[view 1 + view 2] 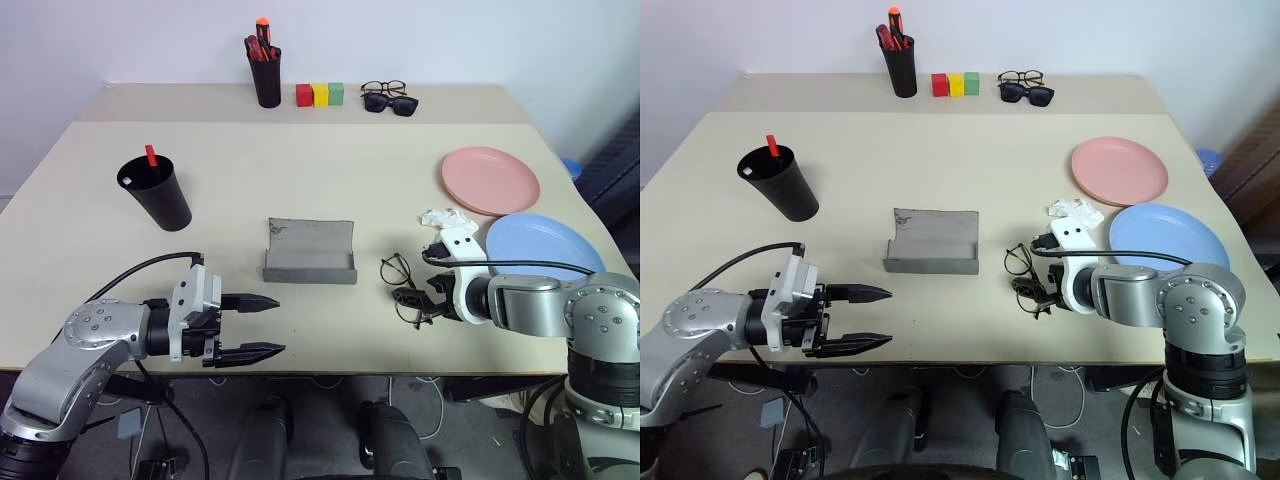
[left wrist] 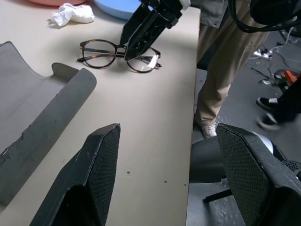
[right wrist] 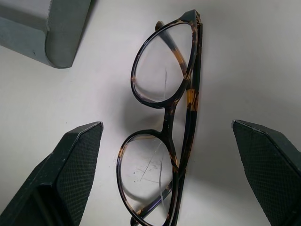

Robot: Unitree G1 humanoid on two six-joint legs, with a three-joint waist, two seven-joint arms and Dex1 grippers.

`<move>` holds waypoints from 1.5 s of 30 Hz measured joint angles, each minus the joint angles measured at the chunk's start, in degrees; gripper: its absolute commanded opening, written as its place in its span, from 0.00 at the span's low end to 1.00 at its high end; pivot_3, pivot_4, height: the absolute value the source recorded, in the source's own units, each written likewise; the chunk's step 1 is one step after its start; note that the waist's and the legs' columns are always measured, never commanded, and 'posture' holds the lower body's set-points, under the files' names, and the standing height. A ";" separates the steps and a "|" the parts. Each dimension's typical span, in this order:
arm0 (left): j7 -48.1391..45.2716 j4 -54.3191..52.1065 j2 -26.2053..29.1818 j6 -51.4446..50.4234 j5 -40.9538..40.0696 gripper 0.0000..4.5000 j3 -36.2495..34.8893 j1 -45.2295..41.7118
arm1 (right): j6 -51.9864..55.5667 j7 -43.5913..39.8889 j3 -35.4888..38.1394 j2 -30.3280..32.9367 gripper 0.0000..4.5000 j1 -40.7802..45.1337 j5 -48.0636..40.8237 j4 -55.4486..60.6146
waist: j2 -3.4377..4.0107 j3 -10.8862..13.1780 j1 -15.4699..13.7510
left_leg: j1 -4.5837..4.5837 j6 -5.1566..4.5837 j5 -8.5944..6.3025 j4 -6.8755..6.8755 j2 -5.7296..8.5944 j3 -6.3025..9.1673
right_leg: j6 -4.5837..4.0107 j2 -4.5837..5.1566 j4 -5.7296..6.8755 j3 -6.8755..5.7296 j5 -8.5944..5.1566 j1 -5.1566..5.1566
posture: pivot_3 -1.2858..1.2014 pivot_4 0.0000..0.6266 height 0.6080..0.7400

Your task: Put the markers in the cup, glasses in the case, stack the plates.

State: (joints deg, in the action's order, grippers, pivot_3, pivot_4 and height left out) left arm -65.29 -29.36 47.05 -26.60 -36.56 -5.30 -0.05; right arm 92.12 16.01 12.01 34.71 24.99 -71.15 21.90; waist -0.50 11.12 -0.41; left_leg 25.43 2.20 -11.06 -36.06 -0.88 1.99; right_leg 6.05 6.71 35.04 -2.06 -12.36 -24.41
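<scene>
We see a beige table (image 1: 330,180); right gripper (image 3: 169,176) spread wide over glasses (image 3: 164,122), case (image 1: 310,250) beside (lid open); left gripper (image 1: 250,325) open, empty.

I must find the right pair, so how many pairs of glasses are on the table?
3: thin dark-framed clear-lens glasses lying near the open grey felt case; black sunglasses and dark-rimmed clear spectacles together at the far edge.

My two head eyes look forward and down over the whole surface (image 1: 330,200). My left wrist camera looks low across it toward the glasses (image 2: 120,54), past the case (image 2: 42,117). My right wrist camera hangs close above those same glasses (image 3: 164,122), the case corner (image 3: 51,33) just beside them.
</scene>
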 measured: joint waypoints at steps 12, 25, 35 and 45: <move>1.81 -1.09 -0.17 0.05 0.14 0.74 0.03 0.98 | 0.00 -0.88 -0.48 -1.21 0.88 1.43 1.75 -1.49 | 0.00 0.00 0.07 | 0.01 0.00 0.00 0.02 -0.01 -0.03 | 0.00 0.00 -0.02 0.03 0.00 -0.03 | 0.52 0.24 1.00; 3.06 -2.57 0.10 0.11 0.14 0.74 -0.19 2.58 | -0.02 -5.42 -1.43 -2.10 0.01 3.32 5.12 -1.75 | -0.09 -0.08 0.27 | -0.01 0.01 -0.03 0.03 -0.05 -0.06 | 0.15 -0.01 -0.11 0.04 -0.10 -0.03 | 0.52 0.24 1.00; 4.17 -2.56 -0.46 1.22 0.90 0.74 -0.33 2.55 | -6.33 -9.72 -1.18 2.43 0.01 4.63 12.85 0.27 | 0.08 0.03 0.02 | 0.27 -0.03 -0.04 0.13 -0.05 -0.24 | -0.06 0.00 -0.80 0.05 0.08 -0.05 | 0.52 0.24 1.00; 2.09 -0.63 0.35 0.66 -0.80 0.74 -0.26 1.84 | -25.43 -27.12 -13.30 -1.23 0.01 15.73 23.72 -0.71 | 0.05 0.04 1.31 | 0.19 -0.21 -0.13 0.26 -0.07 -0.27 | -0.05 -0.05 -0.72 0.09 0.23 -0.10 | 0.52 0.24 1.00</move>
State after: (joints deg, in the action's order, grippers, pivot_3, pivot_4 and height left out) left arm -63.20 -29.99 47.40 -25.94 -37.37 -5.56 1.79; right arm 66.69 -11.11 -1.28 33.48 40.72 -47.43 21.18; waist -0.45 11.16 0.90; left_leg 25.62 1.99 -11.19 -35.80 -0.95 1.72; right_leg 6.01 6.66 34.32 -1.98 -12.14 -24.52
